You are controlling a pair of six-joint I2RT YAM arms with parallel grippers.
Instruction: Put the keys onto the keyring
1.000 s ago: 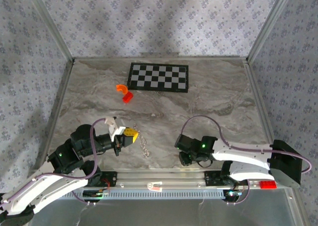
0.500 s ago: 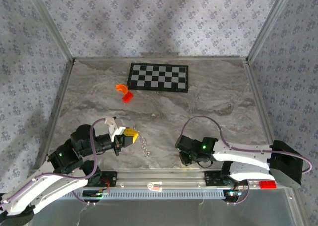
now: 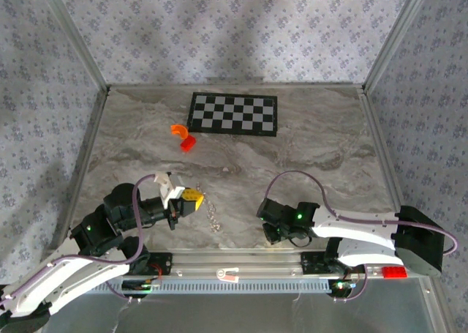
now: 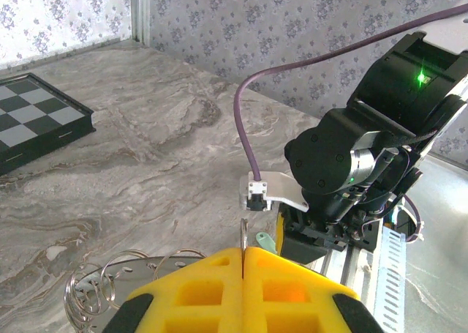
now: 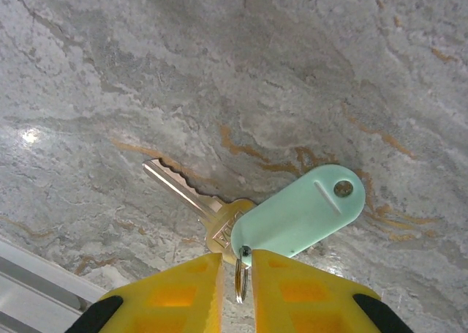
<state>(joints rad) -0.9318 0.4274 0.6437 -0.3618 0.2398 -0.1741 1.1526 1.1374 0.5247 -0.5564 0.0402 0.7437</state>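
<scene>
We find the keys [image 5: 300,212], a small pale teal-green flat plastic tag joined to a brass key by a small steel split ring [image 5: 239,282], lying on the grey marbled bench [image 3: 307,150] close to its near edge, right of the middle. The right gripper [image 5: 235,266] has its yellow pads drawn narrow about that split ring, which stands in the slit between them.

The keyring [image 3: 213,216], a flat silvery metal piece with a row of wire rings through it, is held up well above the bench, left of the middle. It runs from the tip of the left gripper [image 4: 243,260]. That gripper's pads are pressed together, with a thin wire poking up from the seam, and we judge that it pinches the keyring.

We expect the keys to be light and stiff. The tag looks smooth and apt to swivel, so the split ring or the key's head seems the surest hold. The chain is limp and will likely sag and slip, so we would grip it close to its free end.
</scene>
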